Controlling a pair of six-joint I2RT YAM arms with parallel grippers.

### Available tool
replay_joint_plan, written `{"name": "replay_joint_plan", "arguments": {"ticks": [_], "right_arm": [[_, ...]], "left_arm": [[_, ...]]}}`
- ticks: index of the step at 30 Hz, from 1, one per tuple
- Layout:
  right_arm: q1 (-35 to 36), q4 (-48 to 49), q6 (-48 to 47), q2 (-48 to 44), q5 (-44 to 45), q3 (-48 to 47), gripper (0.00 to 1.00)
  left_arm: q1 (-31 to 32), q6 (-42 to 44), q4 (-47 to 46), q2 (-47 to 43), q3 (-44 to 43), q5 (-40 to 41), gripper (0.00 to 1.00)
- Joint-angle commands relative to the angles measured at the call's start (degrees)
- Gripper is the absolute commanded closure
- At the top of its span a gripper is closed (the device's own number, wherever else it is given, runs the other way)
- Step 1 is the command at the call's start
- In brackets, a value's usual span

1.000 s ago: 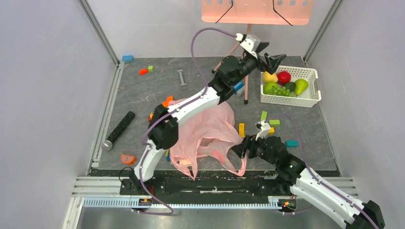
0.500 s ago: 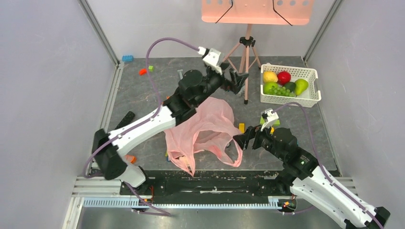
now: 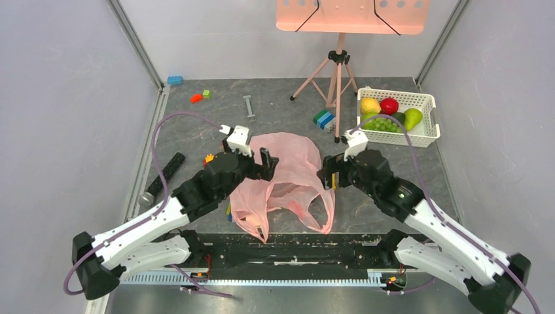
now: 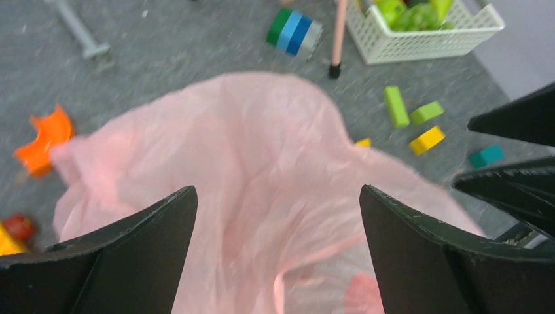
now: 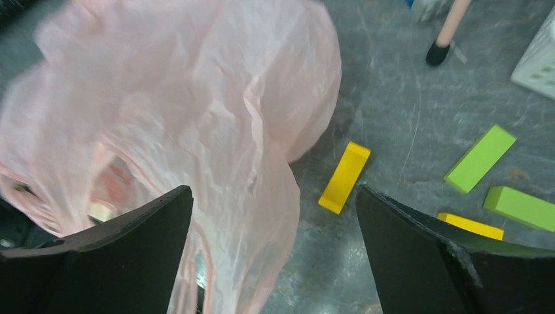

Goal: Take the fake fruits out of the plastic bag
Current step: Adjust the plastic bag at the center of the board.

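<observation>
The pink plastic bag [image 3: 292, 171] lies crumpled in the middle of the mat, handle loops toward the near edge. I see no fruit inside it. The fake fruits sit in the white basket [image 3: 394, 138] at far right: yellow lemon [image 3: 370, 104], red apple [image 3: 389, 105], green pear [image 3: 413, 118], grapes [image 3: 380, 123]. My left gripper [image 3: 269, 163] is open and empty over the bag's left side; the bag [image 4: 262, 157] fills its wrist view between the jaws [image 4: 277, 199]. My right gripper [image 3: 325, 178] is open and empty at the bag's right edge [image 5: 196, 111], jaws [image 5: 273, 196] wide.
A tripod [image 3: 338, 85] stands behind the bag, a blue-green block stack [image 3: 322, 119] at its foot. Loose blocks lie right of the bag: yellow [image 5: 345, 176], green [image 5: 480, 158]. An orange piece [image 4: 42, 134] lies left of it. A black cylinder [image 3: 163, 176] lies at left.
My left arm has swung back from over the basket to the bag's left side. My right gripper has moved farther up along the bag's right edge.
</observation>
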State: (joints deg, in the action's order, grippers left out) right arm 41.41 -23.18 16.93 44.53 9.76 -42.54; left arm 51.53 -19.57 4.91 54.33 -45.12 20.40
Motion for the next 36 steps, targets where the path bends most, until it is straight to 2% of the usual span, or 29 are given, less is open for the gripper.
{"name": "replay_joint_plan", "arguments": {"ticks": [1,7,11,13,16,20,22,28,29,31,36], "right_arm": [[0.0,-0.5,-3.3,6.9,-3.3,0.0,0.02],[0.0,4.5,-4.0,14.7,-7.9,2.6,0.02],[0.0,10.2,-3.6,17.7,-13.8,4.4,0.02],[0.0,12.6,-3.5,18.6,-17.1,5.1,0.06],[0.0,15.3,-3.2,19.5,-21.6,5.9,0.27],[0.0,14.6,-3.0,20.4,-24.3,4.1,0.79],[0.0,13.4,-3.0,19.8,-24.2,2.0,0.98],[0.0,8.6,-4.3,16.9,-21.4,-10.9,1.0],[0.0,6.9,-5.8,17.6,-22.1,-18.6,1.0],[0.0,6.1,-6.5,18.4,-22.7,-23.1,1.0],[0.0,5.8,-7.2,19.1,-22.4,-26.3,1.0]], "left_arm": [[0.0,-6.8,9.2,-9.6,4.7,5.0,0.0],[0.0,-7.6,15.6,-21.6,6.2,9.3,0.0],[0.0,-8.0,18.1,-25.3,5.7,10.2,0.0],[0.0,-8.4,19.1,-26.4,5.7,10.3,0.0],[-0.1,-9.0,20.3,-28.0,6.1,10.4,0.0],[0.0,-10.0,21.6,-29.9,6.6,11.3,0.0],[0.0,-10.3,21.8,-30.9,6.8,11.7,0.0],[0.0,-10.4,22.3,-31.9,6.2,12.2,0.0],[0.0,-10.3,22.4,-32.0,5.8,12.2,0.0],[0.0,-10.3,22.5,-32.1,5.5,12.4,0.0],[0.0,-10.4,22.9,-32.9,5.9,13.3,0.0]]}}
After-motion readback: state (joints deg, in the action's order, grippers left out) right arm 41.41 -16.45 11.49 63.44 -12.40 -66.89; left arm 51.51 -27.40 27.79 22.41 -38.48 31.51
